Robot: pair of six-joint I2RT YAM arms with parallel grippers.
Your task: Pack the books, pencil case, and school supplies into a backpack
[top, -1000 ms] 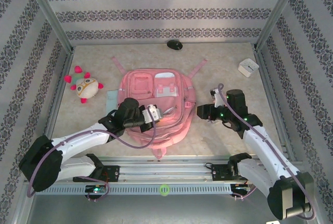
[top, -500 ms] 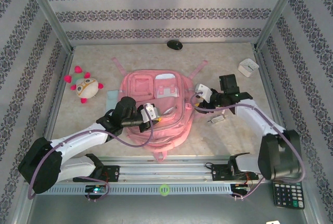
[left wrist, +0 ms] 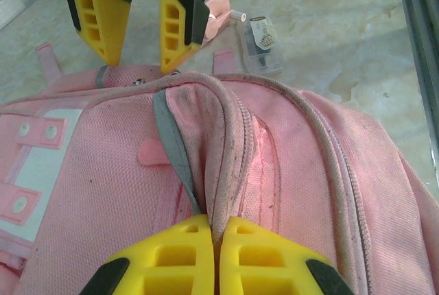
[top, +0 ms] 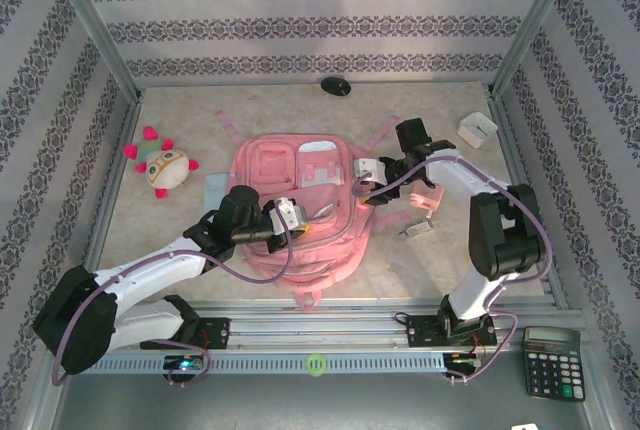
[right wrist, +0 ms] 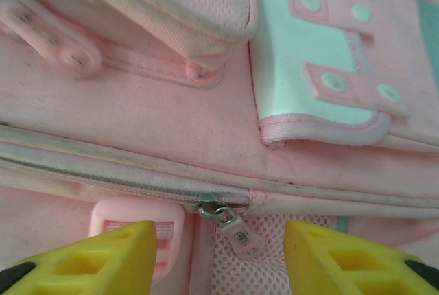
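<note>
backpack [top: 300,240] lies flat on the bench [top: 460,270] with its front pockets up. the left jaws are pressed tight together on a raised ridge of its pink fabric, right beside a strip of grey zip tape [left wrist: 171,144].

straight ahead of the left jaws, over the crest of that ridge, the right jaws point down at the backpack's right side. they stand partly apart and hold nothing. from the right wrist, a silver zip pull [right wrist: 233,230] lies in the gap between the right jaws and touches neither one. a pink rounded tab [right wrist: 137,223] sits just above the jaw on the left of that view.

on the bare bench to the right of the right jaws lie a small pink block [top: 425,198] and a silver-white elongated item [left wrist: 262,44], near each other and apart from the backpack.

left of the left jaws, the pale blue pencil case [top: 213,190] rests against the backpack's left edge. farther left sits a plush toy [top: 165,168].

beyond the right jaws, towards the far right corner, stands a small white box [top: 477,129]. a black oval object [top: 336,86] lies at the far edge of the bench.
</note>
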